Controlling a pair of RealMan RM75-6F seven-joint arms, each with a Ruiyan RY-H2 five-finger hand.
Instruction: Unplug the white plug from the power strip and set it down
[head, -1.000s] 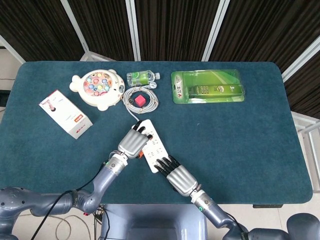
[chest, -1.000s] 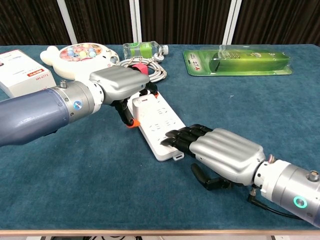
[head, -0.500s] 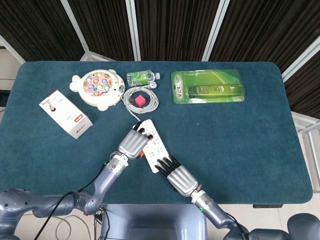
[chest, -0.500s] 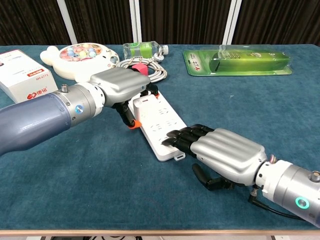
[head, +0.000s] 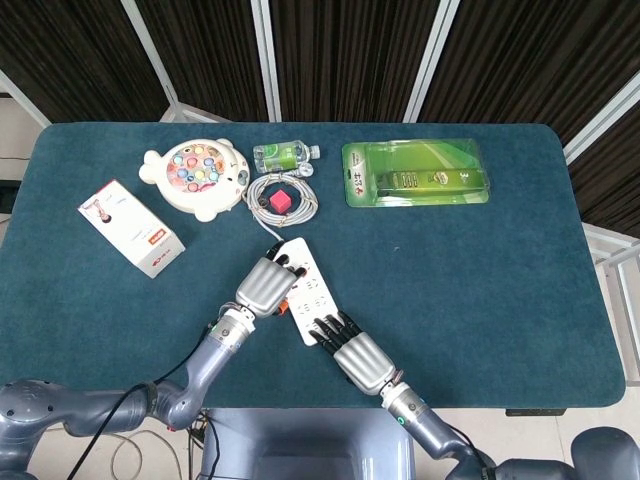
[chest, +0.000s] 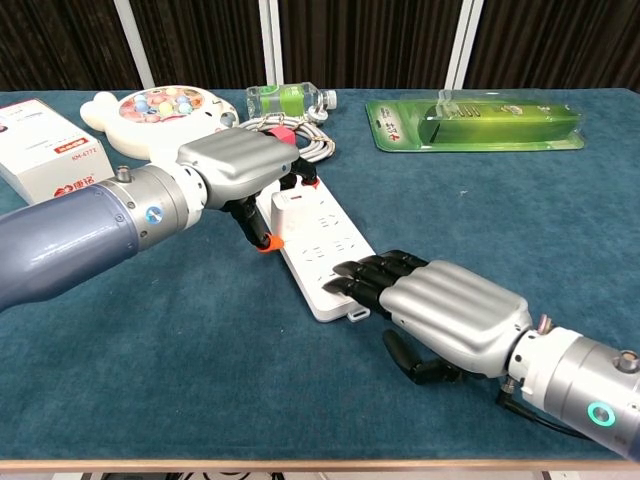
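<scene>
Peeking beside left hand (chest: 235, 166): white plug (chest: 290, 203).

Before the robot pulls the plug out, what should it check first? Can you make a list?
1. Right hand presses the near end of the power strip down: ok, fingertips rest on it.
2. Left hand is at the strip's far end: ok.
3. Left hand really grips the white plug: cannot tell, the fingers hide it.
4. Plug is still in its socket: ok, it looks seated.
5. Cable coil leaves slack: cannot tell.
6. Bare table to set the plug down: ok.
</scene>
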